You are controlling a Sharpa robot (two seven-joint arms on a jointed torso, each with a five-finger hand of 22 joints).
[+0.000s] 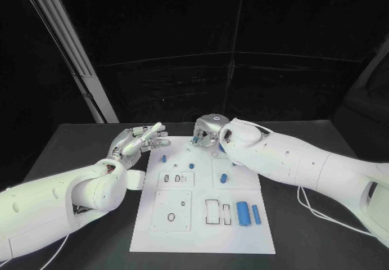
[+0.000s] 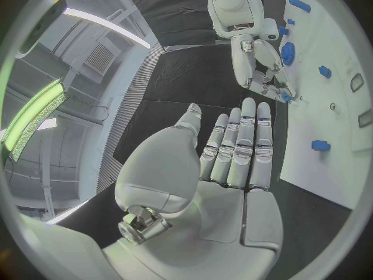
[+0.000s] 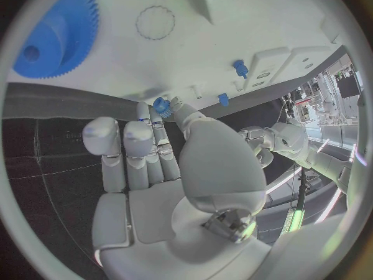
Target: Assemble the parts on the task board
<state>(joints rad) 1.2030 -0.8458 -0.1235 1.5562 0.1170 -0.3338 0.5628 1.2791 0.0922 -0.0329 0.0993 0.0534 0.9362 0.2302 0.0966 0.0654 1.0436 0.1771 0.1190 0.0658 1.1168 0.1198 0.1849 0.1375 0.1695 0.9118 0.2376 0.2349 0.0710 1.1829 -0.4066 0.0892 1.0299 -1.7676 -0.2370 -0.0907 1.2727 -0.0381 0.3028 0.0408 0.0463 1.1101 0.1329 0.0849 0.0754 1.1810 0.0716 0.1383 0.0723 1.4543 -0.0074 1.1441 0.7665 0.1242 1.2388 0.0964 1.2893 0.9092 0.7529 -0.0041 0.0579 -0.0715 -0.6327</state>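
The white task board [image 1: 203, 236] lies in the middle of the black table. My right hand [image 1: 209, 130] hovers at the board's far edge and pinches a small blue part [image 3: 161, 104] between thumb and a finger; the left wrist view shows the same part [image 2: 286, 96] at its fingertips. A blue gear [image 3: 58, 37] sits on the board close to that hand. My left hand [image 1: 138, 140] is at the board's far left corner, fingers straight and apart, holding nothing. Small blue pegs [image 1: 163, 158] [image 1: 191, 166] [image 1: 224, 178] stand on the board.
Two longer blue cylinders [image 1: 242, 212] [image 1: 256, 214] lie on the board's near right side beside rectangular slots [image 1: 212, 211]. A square plate with an oval hole [image 1: 172, 216] occupies the near left. A cable [image 1: 324, 216] runs over the table on the right.
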